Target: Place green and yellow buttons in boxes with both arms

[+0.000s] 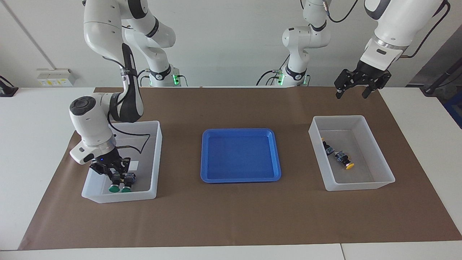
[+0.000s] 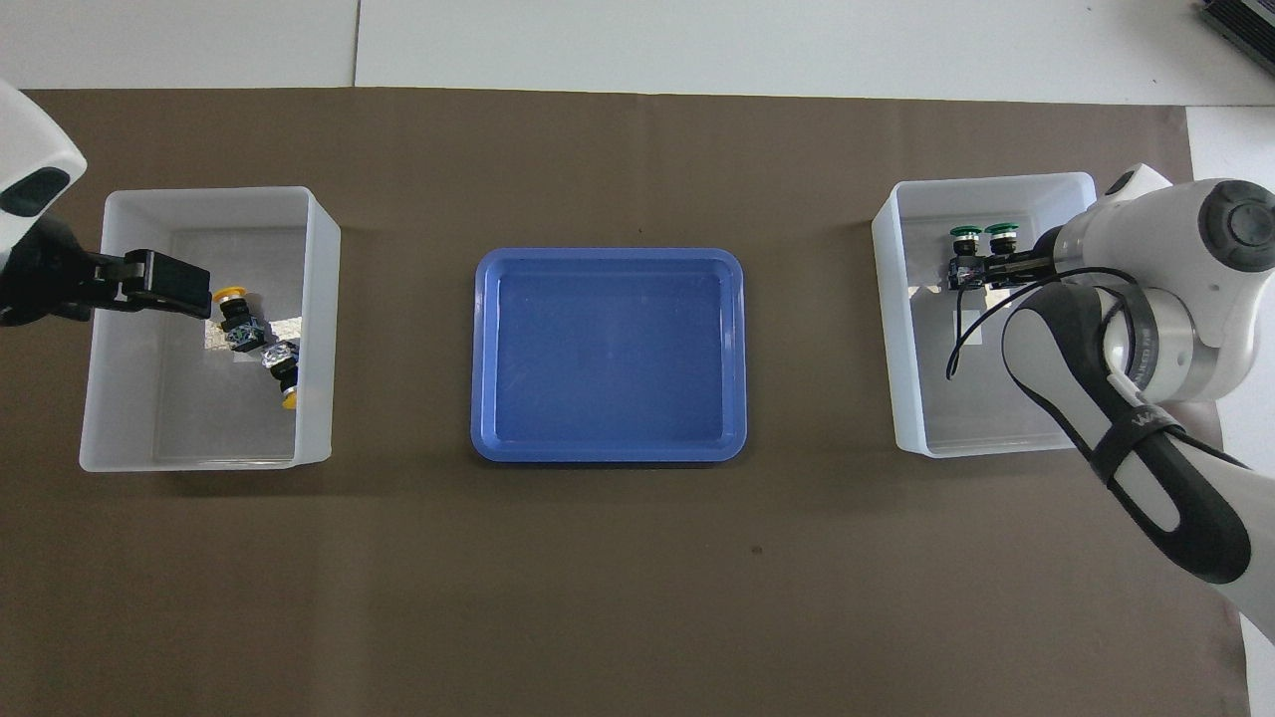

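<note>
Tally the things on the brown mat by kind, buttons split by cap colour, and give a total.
Green buttons: 2, both in the box at the right arm's end
Yellow buttons: 2, both in the box at the left arm's end
Translucent white boxes: 2
Blue tray: 1, between the boxes
Total: 7

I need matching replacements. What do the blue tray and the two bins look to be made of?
Blue tray: probably moulded plastic, glossy, with rounded corners and soft reflections. Bins: apparently translucent white plastic; the brown cover shows faintly through their walls.
</note>
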Robot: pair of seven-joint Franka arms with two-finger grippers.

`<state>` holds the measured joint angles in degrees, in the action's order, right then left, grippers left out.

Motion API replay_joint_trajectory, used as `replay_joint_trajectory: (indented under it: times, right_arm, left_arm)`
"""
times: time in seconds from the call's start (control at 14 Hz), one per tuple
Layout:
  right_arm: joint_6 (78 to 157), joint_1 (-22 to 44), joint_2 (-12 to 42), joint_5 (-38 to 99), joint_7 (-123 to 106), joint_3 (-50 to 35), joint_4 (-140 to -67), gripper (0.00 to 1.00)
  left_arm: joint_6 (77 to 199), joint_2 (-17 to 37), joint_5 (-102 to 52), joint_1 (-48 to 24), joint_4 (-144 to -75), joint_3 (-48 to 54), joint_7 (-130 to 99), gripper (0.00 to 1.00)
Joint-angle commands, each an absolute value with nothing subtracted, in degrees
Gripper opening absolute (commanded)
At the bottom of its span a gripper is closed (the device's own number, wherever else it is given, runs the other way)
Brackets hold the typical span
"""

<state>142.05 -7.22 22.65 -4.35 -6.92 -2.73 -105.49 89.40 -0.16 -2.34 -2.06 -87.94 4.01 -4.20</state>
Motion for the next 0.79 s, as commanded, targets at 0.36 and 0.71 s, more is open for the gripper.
replay_joint_trajectory:
  times: [0.36,0.71]
  right_arm:
    - [143.17,-8.26,24.08,-4.22,-8.79,-3.52,-104.41,0.65]
    - [140.29,-7.56,22.16,-3.26,-7.56,-3.52,-104.41,1.00]
  left_arm:
    - [90.79,-3.78,-2.81,-1.14,-93.33,3.87,0.00,1.00]
    - [90.61,-3.87,-3.08,-0.27,-93.52,3.87,-2.98,1.00]
